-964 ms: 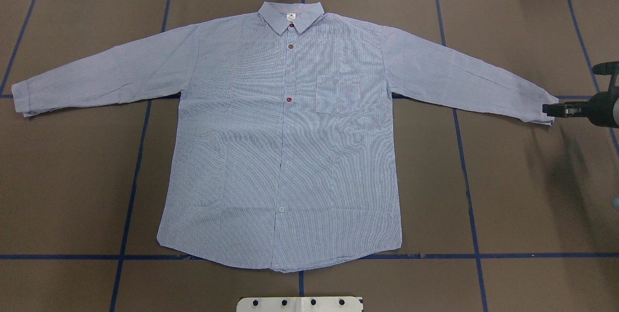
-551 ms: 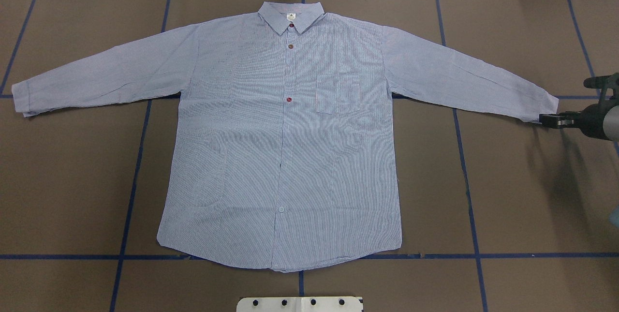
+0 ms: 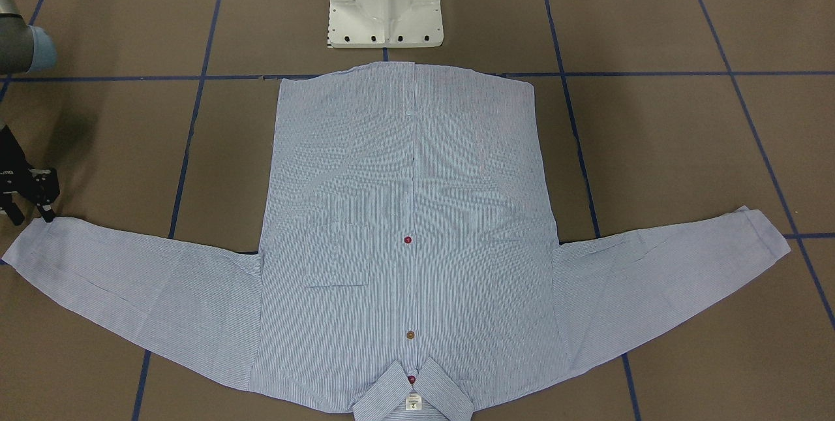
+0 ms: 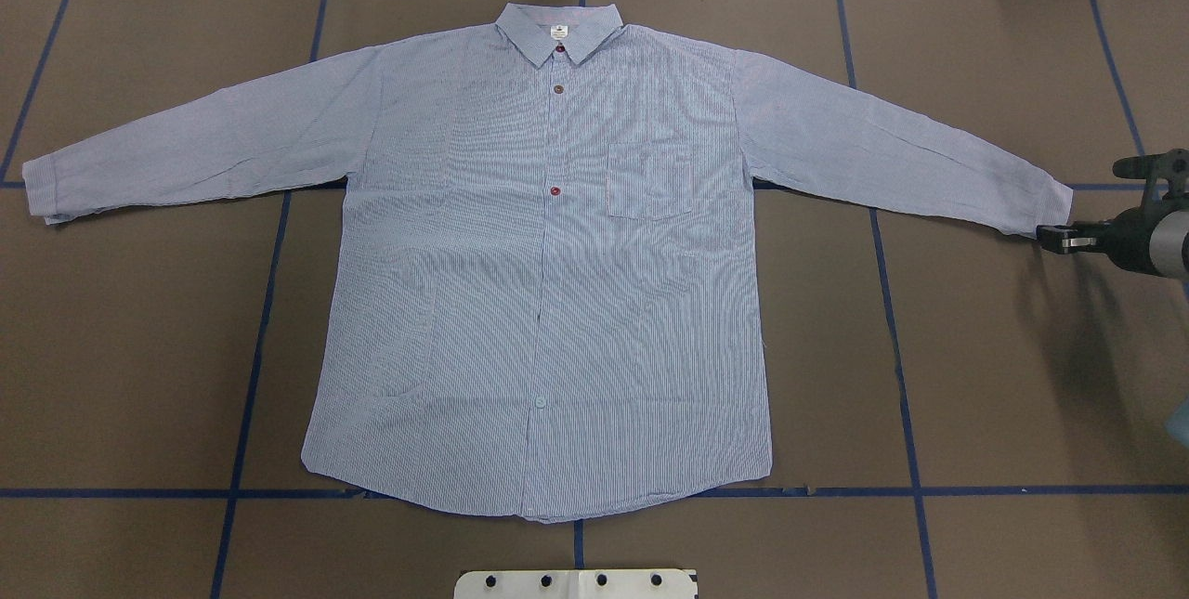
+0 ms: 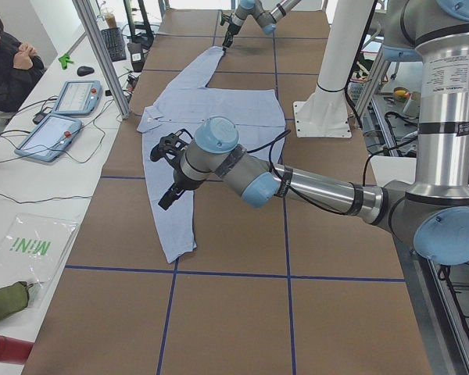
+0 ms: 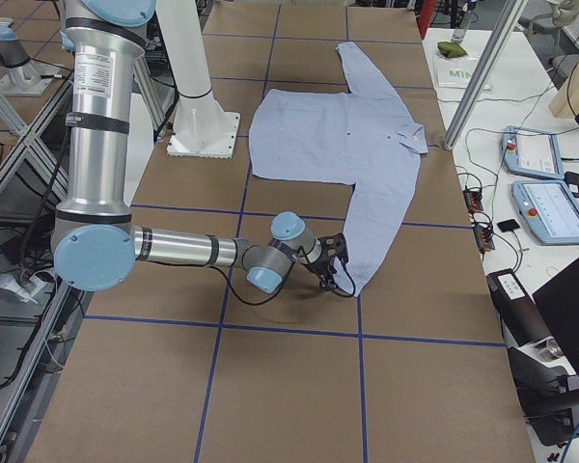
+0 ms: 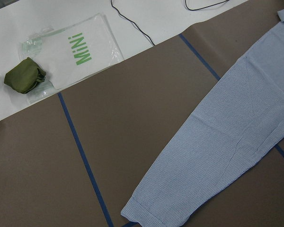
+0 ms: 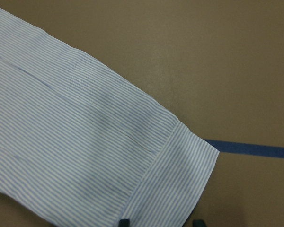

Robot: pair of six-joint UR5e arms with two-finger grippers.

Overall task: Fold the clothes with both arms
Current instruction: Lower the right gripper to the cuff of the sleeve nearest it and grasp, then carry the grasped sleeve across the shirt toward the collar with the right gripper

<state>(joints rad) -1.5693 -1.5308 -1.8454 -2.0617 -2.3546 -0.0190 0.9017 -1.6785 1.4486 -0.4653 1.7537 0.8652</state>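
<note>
The light blue striped shirt lies flat and face up on the brown table, collar at the far side and both sleeves spread out. My right gripper sits low at the near corner of the right sleeve's cuff. It is open, and its fingertips straddle the cuff's edge. It also shows in the front-facing view. My left gripper hovers over the left sleeve. It shows only in the exterior left view, so I cannot tell whether it is open or shut.
The white pedestal base stands at the near table edge behind the shirt's hem. Blue tape lines cross the table. A side bench beyond the collar holds a plastic bag and green pouch, tablets and an aluminium post; an operator sits there.
My right gripper has moved along the right cuff's end toward the robot's side, to the cuff's near corner. The shirt has not moved.
</note>
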